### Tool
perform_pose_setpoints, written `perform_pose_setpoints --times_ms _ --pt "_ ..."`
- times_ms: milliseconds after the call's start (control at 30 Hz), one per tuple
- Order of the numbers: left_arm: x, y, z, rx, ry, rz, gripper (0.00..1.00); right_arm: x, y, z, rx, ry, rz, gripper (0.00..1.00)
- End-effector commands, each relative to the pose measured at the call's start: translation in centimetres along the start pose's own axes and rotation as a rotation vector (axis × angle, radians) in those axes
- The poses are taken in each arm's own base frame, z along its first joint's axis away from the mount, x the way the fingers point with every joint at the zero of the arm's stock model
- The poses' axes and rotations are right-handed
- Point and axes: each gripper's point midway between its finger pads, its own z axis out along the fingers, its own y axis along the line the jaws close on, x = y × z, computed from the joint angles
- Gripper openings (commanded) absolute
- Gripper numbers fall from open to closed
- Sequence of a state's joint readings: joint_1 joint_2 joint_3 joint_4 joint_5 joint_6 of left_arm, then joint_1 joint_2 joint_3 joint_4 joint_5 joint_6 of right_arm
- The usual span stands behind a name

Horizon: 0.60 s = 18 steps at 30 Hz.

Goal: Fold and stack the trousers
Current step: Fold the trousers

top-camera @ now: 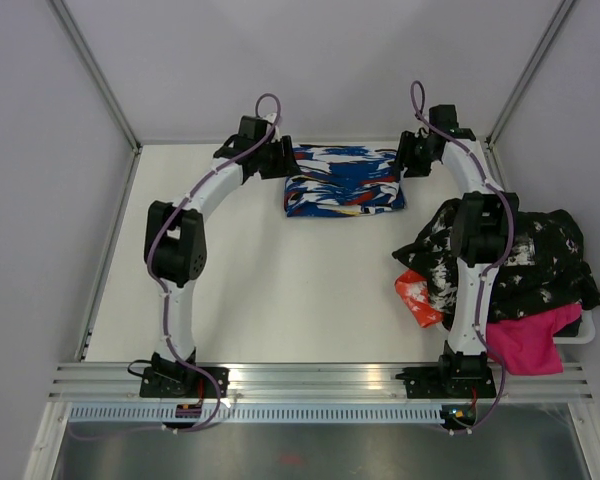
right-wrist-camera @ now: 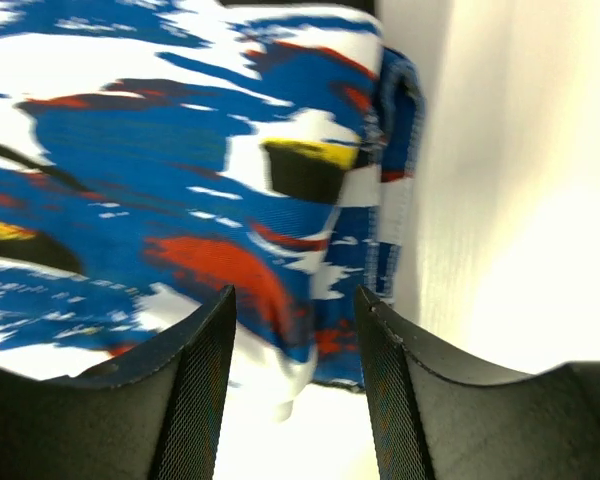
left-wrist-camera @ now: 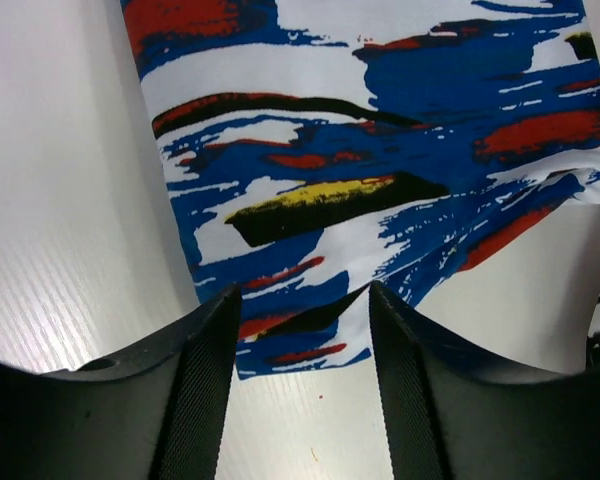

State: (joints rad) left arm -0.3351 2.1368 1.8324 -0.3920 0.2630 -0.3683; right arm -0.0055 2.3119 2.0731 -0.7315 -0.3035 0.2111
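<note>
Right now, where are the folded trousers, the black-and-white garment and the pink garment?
trousers (top-camera: pixel 344 180), top external view, middle of the folded bundle.
black-and-white garment (top-camera: pixel 545 260), top external view, its right half.
pink garment (top-camera: pixel 525 348), top external view, its centre.

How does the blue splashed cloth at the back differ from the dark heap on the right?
The trousers are folded into a flat, neat rectangle; the clothes pile is a crumpled heap. The trousers are royal blue with white, red and black splashes; the clothes pile is mostly black-and-white, with pink and orange-red pieces. Both are soft fabric.
</note>
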Motion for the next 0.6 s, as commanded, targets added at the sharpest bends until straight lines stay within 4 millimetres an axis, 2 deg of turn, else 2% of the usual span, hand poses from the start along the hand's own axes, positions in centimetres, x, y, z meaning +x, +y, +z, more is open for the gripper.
perform_pose_setpoints --times_ms 0,67,100,167,200,233,267,300,367,400,467,567 --pt "-2.3 -0.7 0.4 0.002 -0.061 0.068 0.58 -3.1 4.4 -4.7 -0.114 -0.077 -0.057 0.57" --pt "-3.1 -1.7 0.6 0.022 -0.082 0.065 0.53 -3.4 5.5 -5.9 -0.151 -0.100 -0.058 0.55" --pt "-3.3 -2.2 0.9 0.035 -0.094 0.061 0.52 -3.7 6.8 -7.3 -0.202 -0.120 -0.055 0.54" --pt "-3.3 -2.5 1.8 0.054 -0.092 0.033 0.49 -3.0 7.2 -6.9 -0.251 -0.124 -0.060 0.53" --pt "-3.4 -3.0 2.0 0.070 -0.096 0.027 0.46 -3.2 7.5 -7.1 -0.259 -0.150 -0.071 0.46" --pt "-2.8 -2.8 2.9 0.070 -0.082 0.006 0.44 -2.0 7.1 -6.0 -0.245 -0.124 -0.054 0.41" --pt "-2.5 -2.8 3.3 0.078 -0.077 -0.001 0.41 -1.7 7.2 -5.5 -0.256 -0.119 -0.055 0.34" --pt "-2.3 -3.1 3.6 0.094 -0.076 -0.007 0.34 -1.3 7.0 -4.4 -0.262 -0.116 -0.054 0.22" --pt "-1.8 -3.0 5.0 0.117 -0.071 -0.032 0.25 0.4 6.5 -2.1 -0.265 -0.064 -0.033 0.11" --pt "-1.8 -3.4 5.2 0.143 -0.069 -0.036 0.16 1.0 6.3 -1.4 -0.266 -0.040 -0.024 0.03" --pt "-1.0 -3.6 6.2 0.167 -0.039 -0.066 0.05 2.4 5.5 0.0 -0.252 0.013 -0.017 0.00" --pt "0.2 -4.8 6.1 0.231 0.007 -0.077 0.02 4.6 4.4 0.2 -0.217 0.076 -0.034 0.00"
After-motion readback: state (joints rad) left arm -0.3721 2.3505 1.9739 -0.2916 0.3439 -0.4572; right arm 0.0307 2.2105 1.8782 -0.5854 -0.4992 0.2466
